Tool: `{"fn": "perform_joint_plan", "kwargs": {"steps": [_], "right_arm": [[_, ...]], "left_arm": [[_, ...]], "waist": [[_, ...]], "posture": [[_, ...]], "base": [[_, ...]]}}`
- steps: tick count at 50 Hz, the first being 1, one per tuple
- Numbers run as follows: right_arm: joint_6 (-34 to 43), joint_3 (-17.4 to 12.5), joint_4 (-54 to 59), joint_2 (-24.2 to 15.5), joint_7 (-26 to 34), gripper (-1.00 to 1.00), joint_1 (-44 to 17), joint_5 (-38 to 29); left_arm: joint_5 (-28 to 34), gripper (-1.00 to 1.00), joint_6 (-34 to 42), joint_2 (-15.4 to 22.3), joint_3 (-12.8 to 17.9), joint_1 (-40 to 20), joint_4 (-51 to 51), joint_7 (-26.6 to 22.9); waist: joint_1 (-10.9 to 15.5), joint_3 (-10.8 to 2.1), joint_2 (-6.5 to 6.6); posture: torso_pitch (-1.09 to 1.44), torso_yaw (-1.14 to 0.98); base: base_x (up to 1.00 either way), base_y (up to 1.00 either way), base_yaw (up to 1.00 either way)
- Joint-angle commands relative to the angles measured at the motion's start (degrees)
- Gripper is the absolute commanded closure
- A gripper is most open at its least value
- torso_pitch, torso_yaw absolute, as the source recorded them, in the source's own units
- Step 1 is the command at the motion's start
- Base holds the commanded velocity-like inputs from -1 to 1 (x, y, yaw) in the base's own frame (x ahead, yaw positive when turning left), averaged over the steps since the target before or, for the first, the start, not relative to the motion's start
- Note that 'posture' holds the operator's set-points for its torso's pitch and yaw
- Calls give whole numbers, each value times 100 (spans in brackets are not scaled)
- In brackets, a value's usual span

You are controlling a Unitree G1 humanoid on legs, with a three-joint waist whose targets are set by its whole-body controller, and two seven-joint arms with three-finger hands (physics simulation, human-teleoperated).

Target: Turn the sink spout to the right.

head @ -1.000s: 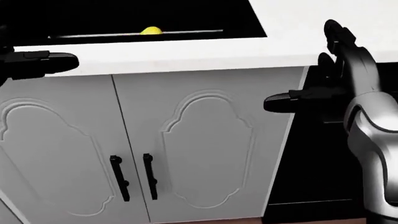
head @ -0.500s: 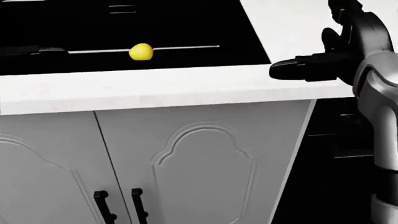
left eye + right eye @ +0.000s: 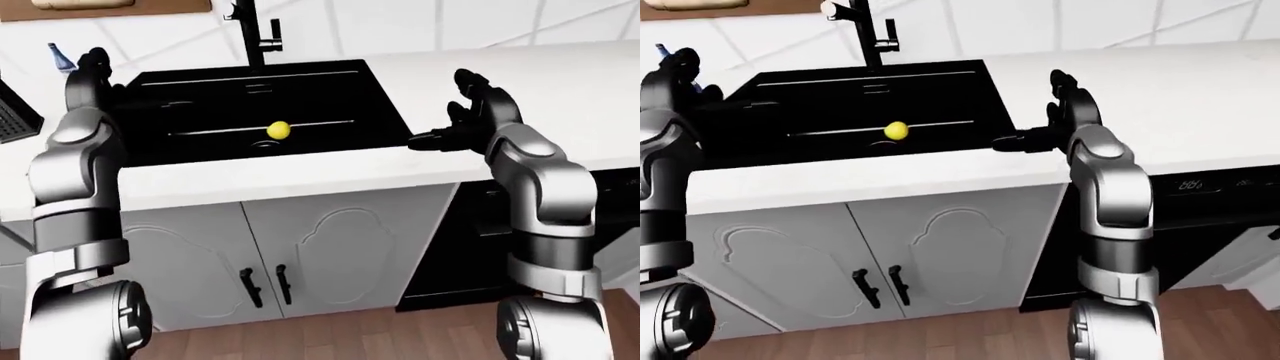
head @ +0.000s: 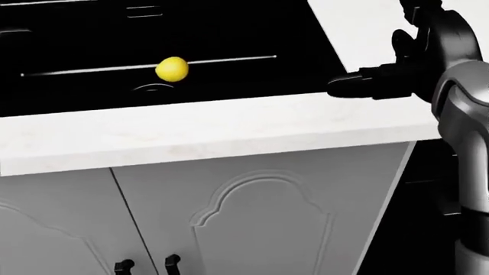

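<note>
Facing white counter (image 3: 300, 176), black sink (image 3: 190, 112), spout (image 3: 250, 30), both hands (image 3: 470, 120) open, empty, wood floor (image 3: 350, 334)

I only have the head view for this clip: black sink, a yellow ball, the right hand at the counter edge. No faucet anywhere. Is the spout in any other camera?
Observer: Yes. In the left-eye view the black spout stands at the top edge of the sink, above the yellow ball.
Operator: Is either hand on it?
Observer: No. The right hand is over the counter at the sink's right side, well apart from the spout.
Operator: And the left hand? It's out of my frame.
Observer: The left hand is raised at the sink's left side, holding nothing as far as the eye views show.
</note>
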Motion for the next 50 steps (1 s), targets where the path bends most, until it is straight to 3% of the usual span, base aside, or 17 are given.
{"fn": "perform_joint_plan", "kwargs": {"steps": [1,12,13,16,20,24,26,29,34,36,38,39,40,43,47,50], "right_arm": [[-142,-34,-217,-57,5,-100,-190,1],[-54,-36,-268,-77,26,-100,-247,-26],[-44,-31,-271,-81,27,-100,-255,-34],[-75,-27,-229,-76,35,-100,-268,-45],[-45,-9,-211,-76,40,-100,-327,-61],[-33,-1,-233,-63,48,-100,-320,-82],[0,-8,-262,-62,47,-100,-316,-87],[-7,-6,-282,-48,45,-100,-306,-94],[-22,-15,-293,-46,46,-100,-279,-100],[1,-12,-325,-42,48,-100,-278,-98],[-11,-10,-313,-37,50,-100,-283,-99],[-8,-8,-311,-38,51,-100,-286,-101],[-1,-9,-311,-41,53,-100,-290,-102],[29,-15,-358,-45,53,-100,-280,-101],[21,-26,-331,-55,59,-100,-295,-96],[47,-27,-355,-62,61,-100,-302,-89]], "left_arm": [[-15,-100,-165,148,85,-196,-175,10],[-115,-100,-280,445,184,-222,125,28],[-127,-100,-282,476,194,-240,161,33],[-143,-100,-297,519,189,-273,227,39],[-168,-100,-308,582,197,-322,319,37],[-187,-100,-358,588,201,-275,344,53],[-206,-100,-357,637,220,-286,381,47],[-236,-100,-347,682,239,-264,370,55],[-268,-100,-385,720,253,-240,431,59],[-279,-100,-372,737,256,-226,406,68],[-290,-100,-369,756,267,-209,400,78],[-294,-100,-372,765,269,-213,415,78],[-295,-100,-378,778,269,-220,436,75],[-332,-100,-356,857,305,-244,470,69],[-333,-100,-368,936,303,-245,502,71],[-338,-100,-360,936,293,-266,505,84]], "waist": [[13,-170,1],[-18,-106,15],[7,-185,22],[56,-91,25],[41,-74,179],[41,-165,306],[11,-82,449],[57,-98,339],[102,-46,28],[139,-86,-191],[141,-230,-586],[91,-124,-259],[138,-139,-376],[85,-179,-266],[46,-91,-27],[-18,-117,279]], "posture": [[0,0],[0,0],[0,0],[0,0],[0,0],[0,0],[0,0],[0,0],[0,0],[0,0],[0,0],[0,0],[0,0],[0,0],[0,0],[0,0]], "base": [[4,0,0],[4,0,0],[7,0,0],[20,0,0],[24,0,0],[25,0,0],[25,0,0],[26,0,0],[25,0,0],[27,0,0],[27,0,0],[27,0,0],[27,0,0],[27,0,0],[27,0,0],[28,0,0]]}}
